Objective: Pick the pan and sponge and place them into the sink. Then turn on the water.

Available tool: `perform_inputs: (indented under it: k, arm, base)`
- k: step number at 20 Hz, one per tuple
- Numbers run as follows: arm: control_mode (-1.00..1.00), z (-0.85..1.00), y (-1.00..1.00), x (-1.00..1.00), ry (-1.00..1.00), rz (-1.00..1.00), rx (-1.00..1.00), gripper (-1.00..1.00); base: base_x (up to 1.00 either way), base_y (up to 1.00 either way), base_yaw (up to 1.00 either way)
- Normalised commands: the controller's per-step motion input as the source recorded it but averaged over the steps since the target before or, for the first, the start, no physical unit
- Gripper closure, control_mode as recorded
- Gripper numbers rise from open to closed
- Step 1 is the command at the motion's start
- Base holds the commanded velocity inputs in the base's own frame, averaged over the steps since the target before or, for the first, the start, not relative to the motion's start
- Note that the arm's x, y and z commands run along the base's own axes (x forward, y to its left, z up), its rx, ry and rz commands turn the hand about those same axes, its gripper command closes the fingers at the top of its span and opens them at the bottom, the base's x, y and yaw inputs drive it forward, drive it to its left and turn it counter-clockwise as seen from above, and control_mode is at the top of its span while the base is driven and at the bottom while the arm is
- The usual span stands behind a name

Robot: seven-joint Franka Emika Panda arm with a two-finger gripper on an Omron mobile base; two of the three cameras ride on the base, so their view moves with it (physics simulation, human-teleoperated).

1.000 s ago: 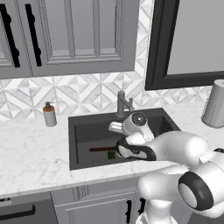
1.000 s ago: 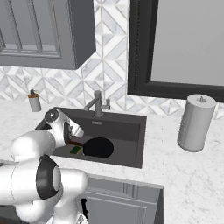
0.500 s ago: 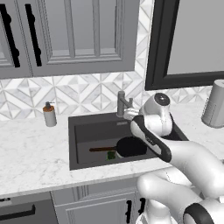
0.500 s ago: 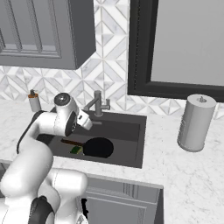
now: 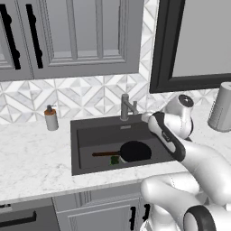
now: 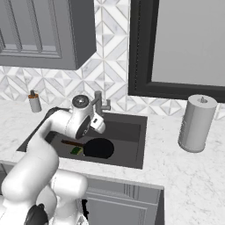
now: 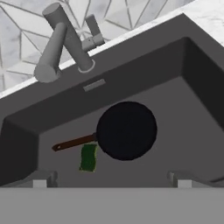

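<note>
Pan (image 7: 127,130) and sponge (image 7: 88,157) laid in sink (image 7: 192,118).
Tool (image 7: 111,179) raised, spread, empty; apparently bound for faucet (image 7: 65,37) lever, no water seen.

Sink (image 5: 90,131) right part hidden behind arm in left base view; left rim hidden behind arm in right base view. Sink right wall cut by hand-view edge. Fingers (image 7: 43,178) only tips visible. Sponge (image 5: 115,159) too small for layer detail. Paper towel roll (image 5: 222,108) cut at right edge.
</note>
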Motion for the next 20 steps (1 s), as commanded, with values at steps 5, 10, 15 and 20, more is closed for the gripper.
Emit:
perform_inputs:
  k: [5,10,15,20]
  arm:
    - [-1.00,0.00,-0.65,0.00,0.01,0.00,0.13,-1.00]
    - [-1.00,0.00,-0.42,0.07,0.03,0.01,0.12,-1.00]
    - [-1.00,-0.05,0.07,0.57,0.04,0.04,0.04,-1.00]
    - [-1.00,0.00,0.08,0.75,0.05,0.00,0.06,-1.00]
  base:
    - [0.00,0.00,0.00]
    - [0.00,0.00,0.00]
    - [0.00,0.00,0.00]
    - [0.00,0.00,0.00]
